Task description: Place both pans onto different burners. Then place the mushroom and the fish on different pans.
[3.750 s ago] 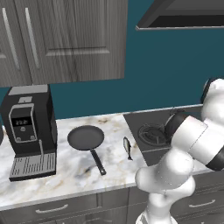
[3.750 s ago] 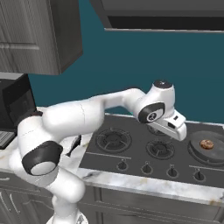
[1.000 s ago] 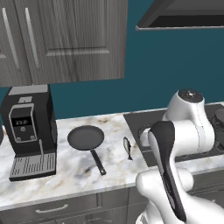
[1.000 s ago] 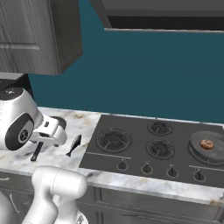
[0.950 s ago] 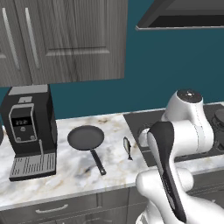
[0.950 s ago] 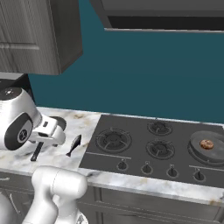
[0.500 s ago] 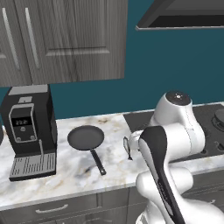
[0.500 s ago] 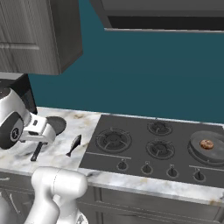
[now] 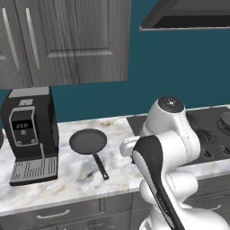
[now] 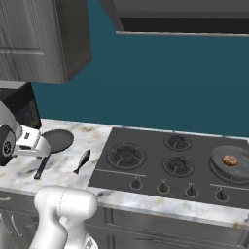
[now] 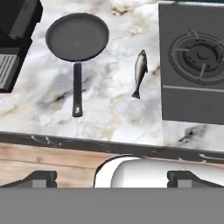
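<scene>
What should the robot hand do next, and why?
Probably go down to the handle of the pan on the counter and grab it. The open gripper is empty, that pan isn't on a burner, and the fish needs it.

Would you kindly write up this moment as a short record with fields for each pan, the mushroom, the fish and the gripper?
pan on counter: empty, on the marble beside the coffee machine, handle toward the counter's front edge
pan on burner: on the cooktop's rightmost burner
mushroom: inside the pan on burner
fish: on the marble between the counter pan and the cooktop
gripper: open, holding nothing, above the counter's front edge
</scene>
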Motion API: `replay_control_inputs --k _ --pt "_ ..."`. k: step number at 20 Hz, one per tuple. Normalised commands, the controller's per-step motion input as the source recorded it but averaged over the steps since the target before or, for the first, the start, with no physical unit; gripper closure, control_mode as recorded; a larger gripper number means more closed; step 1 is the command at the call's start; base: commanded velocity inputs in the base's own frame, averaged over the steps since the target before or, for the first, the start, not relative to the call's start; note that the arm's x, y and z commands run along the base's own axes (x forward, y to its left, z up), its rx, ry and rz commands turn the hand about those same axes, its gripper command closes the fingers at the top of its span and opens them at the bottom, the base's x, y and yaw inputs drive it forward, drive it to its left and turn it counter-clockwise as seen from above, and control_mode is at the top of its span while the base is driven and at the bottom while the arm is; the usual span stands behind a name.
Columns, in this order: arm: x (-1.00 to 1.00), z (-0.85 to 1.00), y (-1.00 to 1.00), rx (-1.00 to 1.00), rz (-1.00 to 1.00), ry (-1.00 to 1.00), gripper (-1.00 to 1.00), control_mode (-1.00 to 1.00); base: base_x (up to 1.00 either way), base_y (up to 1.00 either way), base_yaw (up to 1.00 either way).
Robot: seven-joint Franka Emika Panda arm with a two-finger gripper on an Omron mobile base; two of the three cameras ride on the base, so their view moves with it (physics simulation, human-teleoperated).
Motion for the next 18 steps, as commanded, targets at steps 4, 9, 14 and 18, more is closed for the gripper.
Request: replay_control_inputs --k 4,9,14,18 --pt "0.03 0.0 0.27 0.05 0.0 -0.08 -1.0 -1.0 0.0 0.0 0.0" --pt "0.0 0.0 0.13 0.14 0.0 -0.12 -1.0 -1.0 0.0 0.0 0.0" --pt "0.06 0.02 0.09 0.04 0.0 -0.04 -1.0 -1.0 0.0 0.0 0.0" --pt "0.0 0.0 0.17 0.0 0.0 0.0 -1.0 -1.0 0.0 0.0 0.0"
